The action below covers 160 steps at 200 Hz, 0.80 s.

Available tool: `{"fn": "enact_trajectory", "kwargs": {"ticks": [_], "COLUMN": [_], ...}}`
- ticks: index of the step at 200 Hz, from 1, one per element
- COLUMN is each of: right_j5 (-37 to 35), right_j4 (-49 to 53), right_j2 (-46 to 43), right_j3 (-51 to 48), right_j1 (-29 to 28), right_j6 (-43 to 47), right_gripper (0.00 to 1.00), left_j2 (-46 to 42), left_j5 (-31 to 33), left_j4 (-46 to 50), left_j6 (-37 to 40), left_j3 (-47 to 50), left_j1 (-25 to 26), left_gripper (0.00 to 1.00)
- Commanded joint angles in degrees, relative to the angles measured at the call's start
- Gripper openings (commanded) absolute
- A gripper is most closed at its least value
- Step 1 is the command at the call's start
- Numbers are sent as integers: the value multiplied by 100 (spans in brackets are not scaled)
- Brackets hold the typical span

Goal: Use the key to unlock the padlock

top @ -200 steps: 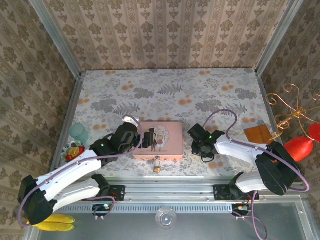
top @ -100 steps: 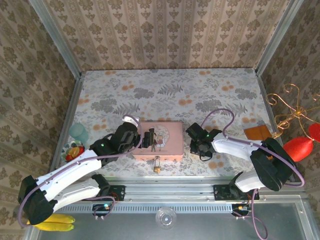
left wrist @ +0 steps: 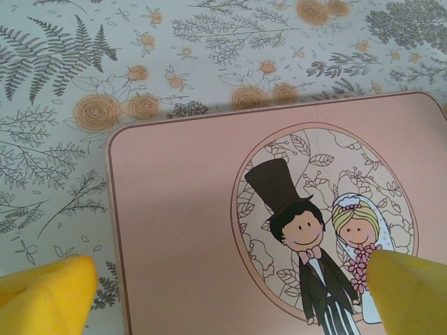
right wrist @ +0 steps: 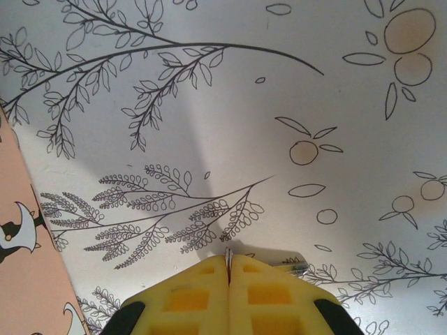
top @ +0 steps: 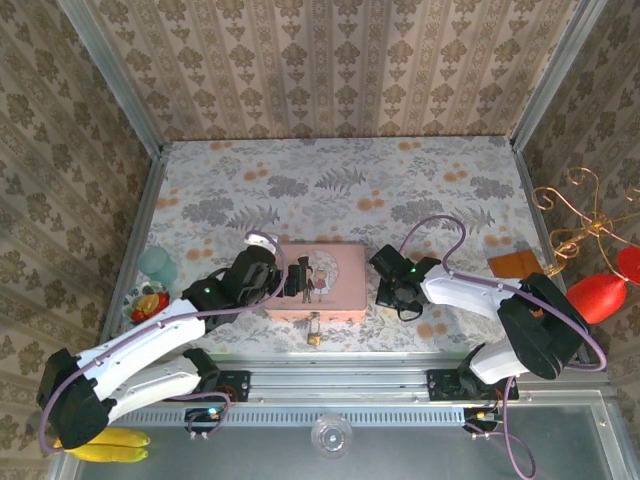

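Pickup is in hand: my right pincer (right wrist: 228, 262) is clenched on what I take for the key (right wrist: 295, 265), left pincer (left wrist: 225, 300) released; next, lift toward the padlock (top: 314, 333).

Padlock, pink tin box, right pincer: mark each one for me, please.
padlock (top: 314, 338), top external view, brass body.
pink tin box (left wrist: 174, 230), left wrist view, plain pink lid.
right pincer (right wrist: 228, 259), right wrist view, seam between shut fingertips.

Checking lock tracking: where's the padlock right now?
Top view: the padlock sits at the middle of the pink box's near side, left of centre in the frame, on the side facing the arms' bases.
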<state>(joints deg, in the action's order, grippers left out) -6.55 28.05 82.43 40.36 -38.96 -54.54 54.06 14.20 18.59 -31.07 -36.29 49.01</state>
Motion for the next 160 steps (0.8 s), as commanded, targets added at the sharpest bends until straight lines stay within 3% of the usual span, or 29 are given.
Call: {"fn": "enact_trajectory", "kwargs": {"ticks": [1,45,106,160], "right_j5": [-233,-337,-368,142], "right_j4": [213,561,964,463], "right_j2": [-368,-1342,-2586,-3059], "right_j3": [75,308,985,1299], "right_j1": [-41,-33,37,38], "right_j6": [29,86,-70,-587], "right_gripper": [0,0,0,0], "left_j2": [-7,-111,95,888], "left_j5": [-27,72,-1018,-1733], "left_j4": [-127,-936,-3713,-5289], "left_j6": [138,779,3006,3744], "left_j3": [-97,113,601,595], "left_j1": [-47,-50,-33,-24], "left_gripper": [100,100,100,98]}}
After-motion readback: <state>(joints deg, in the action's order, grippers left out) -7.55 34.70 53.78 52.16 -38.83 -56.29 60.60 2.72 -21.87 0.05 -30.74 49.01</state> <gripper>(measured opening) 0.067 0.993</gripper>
